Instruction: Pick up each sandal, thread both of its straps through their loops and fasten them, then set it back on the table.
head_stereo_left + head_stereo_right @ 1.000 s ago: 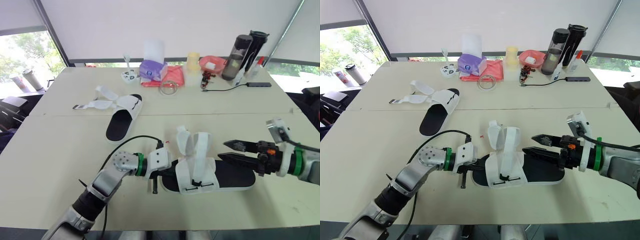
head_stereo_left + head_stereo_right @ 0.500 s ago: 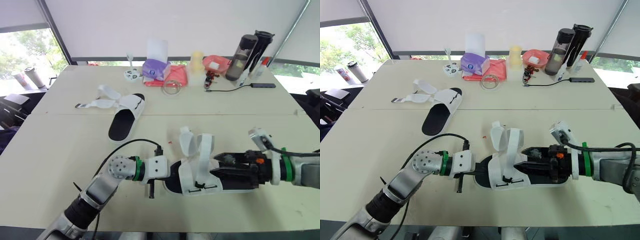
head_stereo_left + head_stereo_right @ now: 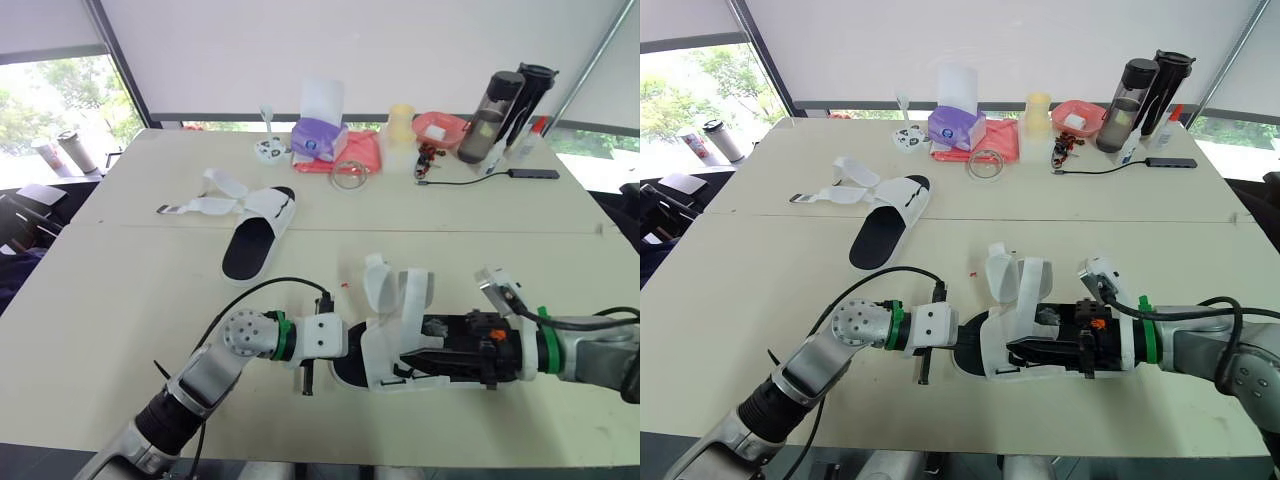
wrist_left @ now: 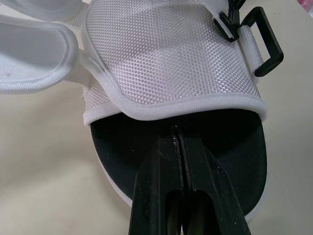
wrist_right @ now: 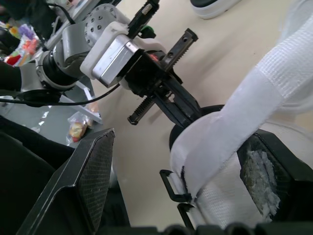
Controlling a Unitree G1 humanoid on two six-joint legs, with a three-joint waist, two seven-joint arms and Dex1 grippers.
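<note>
Change noted: the right end effector (image 3: 1028, 332), which stood off beyond the heel a second ago, has been brought in along the footbed of the sandal (image 3: 440, 375). It is now held at the upper. Its fingers are apart, with one white strap passing between them in the right wrist view. Nothing is clamped yet.

The left end effector (image 4: 177, 131) has been kept at the toe. Its fingers are together, tips laid on the black footbed just under the edge of the upper (whether any material is pinched between them cannot be told).

Meaning for the task: the reach is judged done and strap handling about to begin. The sandal has not been lifted; it lies on the tabletop (image 3: 120, 300), near the front edge.

Both straps (image 3: 400, 290) are seen standing up loose, unthreaded. The black loops (image 4: 266, 49) hang empty at the near side of the upper.

Orientation: the long axis is laid across the tabletop, left to right. The toe is pointed to the robot's left, toward the left end effector, and the heel to the right, under the right arm. The sole is down.

The far sandal (image 3: 250, 235) is lying well apart to the left rear, with its straps splayed open and nothing fastened. It is judged to be dealt with afterwards.
</note>
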